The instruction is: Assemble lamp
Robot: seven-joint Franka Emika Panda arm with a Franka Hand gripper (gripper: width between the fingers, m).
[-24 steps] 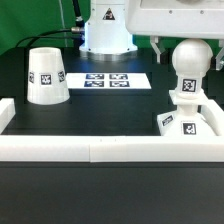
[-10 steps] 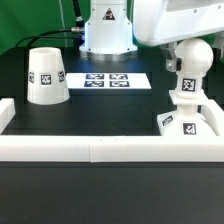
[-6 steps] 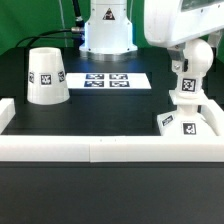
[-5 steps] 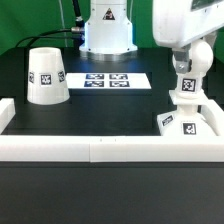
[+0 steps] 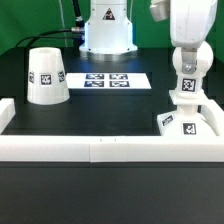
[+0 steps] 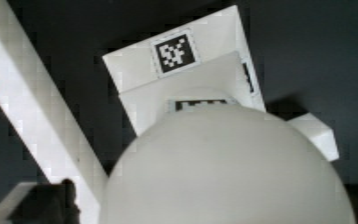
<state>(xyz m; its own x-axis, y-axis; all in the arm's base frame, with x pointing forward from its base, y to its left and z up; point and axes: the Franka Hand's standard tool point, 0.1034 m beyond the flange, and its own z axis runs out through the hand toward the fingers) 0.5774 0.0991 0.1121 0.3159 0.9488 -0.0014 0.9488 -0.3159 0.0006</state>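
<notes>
Hand [image 5: 191, 47] points straight down; open or closed unclear.

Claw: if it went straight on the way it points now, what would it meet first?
Most likely the white ball-shaped bulb: it fills the wrist view dead ahead, standing on the white flat square base block. Gap to it unclear.

Open black tabletop [image 5: 110, 112] gives free passage through the middle. Far left: white truncated-cone shade [image 5: 45, 75]. Right: white ball-shaped bulb [image 5: 189, 72] upright on flat white square base block [image 5: 187, 122], with the white robot arm [image 5: 190, 20] directly overhead. Long white border wall [image 5: 100, 150] bars the near edge. Thin flat white marker board [image 5: 113, 80] lies low, far centre.
</notes>
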